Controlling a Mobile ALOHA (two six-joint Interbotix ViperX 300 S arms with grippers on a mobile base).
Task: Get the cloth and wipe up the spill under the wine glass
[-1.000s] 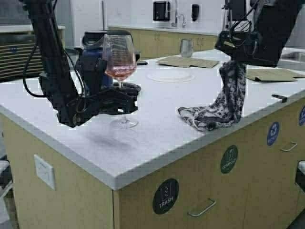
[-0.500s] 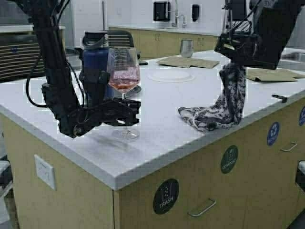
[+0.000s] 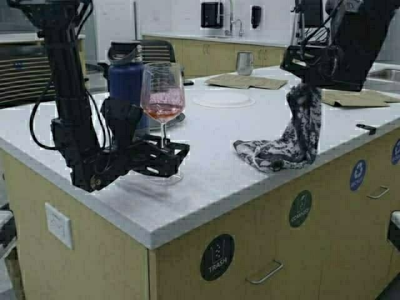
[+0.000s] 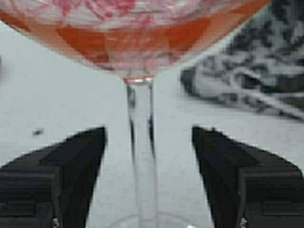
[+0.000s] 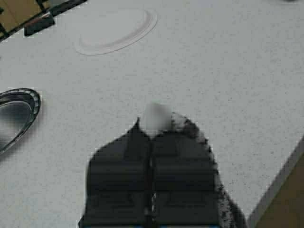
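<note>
Down low on the left side of the worktop point(image 3: 262, 181), the left pincer point(image 3: 167, 157) sits with its jaws spread to either side of the glass point(image 3: 162, 94) stem. From the left wrist view the stem point(image 4: 141, 156) stands upright between the two dark fingers point(image 4: 78, 171), with a gap on each side, so nothing is clamped. The glass foot rests on the worktop just by the pincer, and the pink-tinted bowl rises above it. A dark blue bottle point(image 3: 127, 84) stands just behind the glass.

Over on the right, the right pincer point(image 3: 305, 75) is raised above the worktop and clenched on the top of the cloth point(image 3: 294, 134). The cloth hangs down from it as a limp column, and its lower end lies bunched on the worktop near the front edge, well apart from the glass. The right wrist view shows the closed fingers point(image 5: 152, 175) pressed together with patterned fabric spilling out round them.

Farther back lie a pale round plate point(image 3: 223, 99), brown paper sheets point(image 3: 247, 81) and a small steel cup point(image 3: 245, 62). A dark metal dish point(image 5: 14, 116) shows in the right wrist view beside the plate. Cabinet fronts below the worktop carry round stickers point(image 3: 217, 257).
</note>
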